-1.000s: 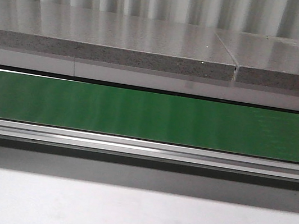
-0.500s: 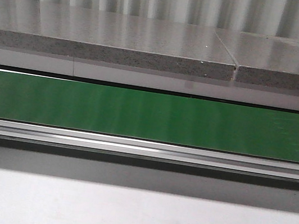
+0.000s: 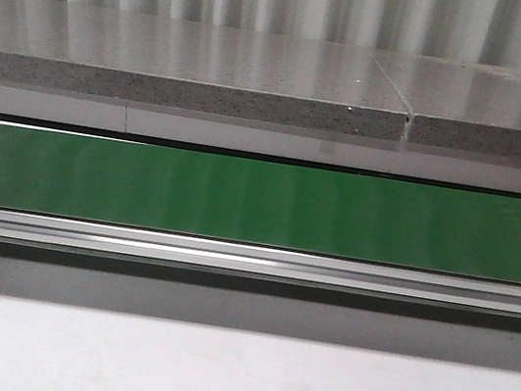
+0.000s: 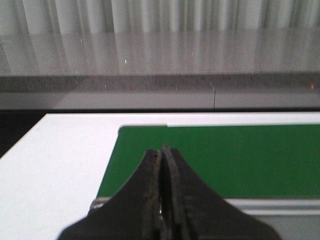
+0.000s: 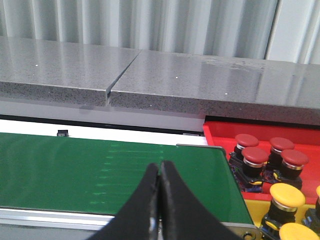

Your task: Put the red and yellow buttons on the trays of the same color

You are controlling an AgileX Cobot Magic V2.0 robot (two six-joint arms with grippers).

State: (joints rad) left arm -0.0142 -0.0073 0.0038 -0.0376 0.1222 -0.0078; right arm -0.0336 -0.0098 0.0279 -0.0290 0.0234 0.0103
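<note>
Both grippers read pressed together with nothing between the fingers: my left gripper (image 4: 161, 150) over the belt's end edge, my right gripper (image 5: 160, 170) over the green belt (image 3: 259, 202). At its 3 o'clock, four red buttons (image 5: 255, 156) sit in the red tray (image 5: 220, 132), yellow buttons (image 5: 287, 195) just nearer. From the front, I see bare belt edge to edge.

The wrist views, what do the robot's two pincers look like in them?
Both look alike. The left pincer has two black, matte fingers that broaden from narrow tips into a wide dark base, with brownish, worn-looking marks along the inner edges. The right pincer has the same black tapered fingers. No cables, labels or arm links show in either view.
</note>
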